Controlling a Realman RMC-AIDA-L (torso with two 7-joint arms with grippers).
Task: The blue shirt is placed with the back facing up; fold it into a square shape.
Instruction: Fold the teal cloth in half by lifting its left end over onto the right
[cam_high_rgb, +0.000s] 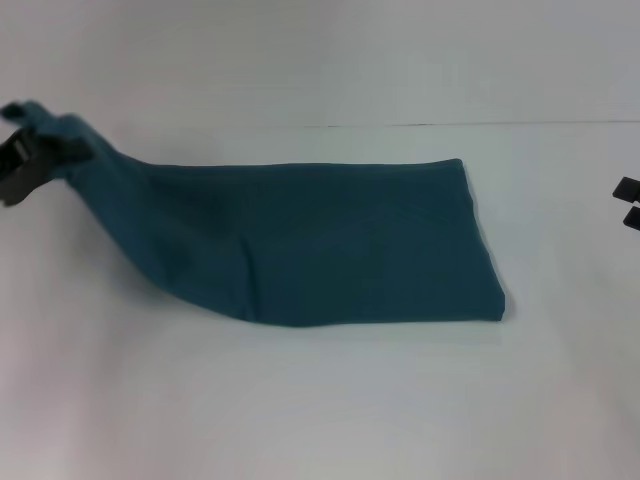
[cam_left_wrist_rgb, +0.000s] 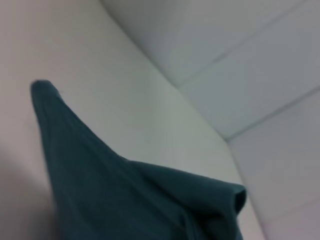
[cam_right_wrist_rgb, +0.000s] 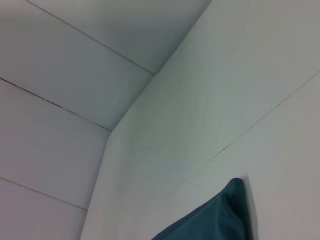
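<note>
The blue shirt's (cam_high_rgb: 330, 245) far-left end is held lifted, clamped in the left gripper (cam_high_rgb: 30, 160); the right gripper (cam_high_rgb: 628, 203), parked far right, is apart from the shirt.

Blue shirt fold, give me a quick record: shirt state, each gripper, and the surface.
shirt: blue shirt folded into a long band, right end flat, left end lifted
left gripper: left gripper at far left, shut on the raised shirt end
right gripper: right gripper at right edge, apart from the shirt
surface: white table
</note>
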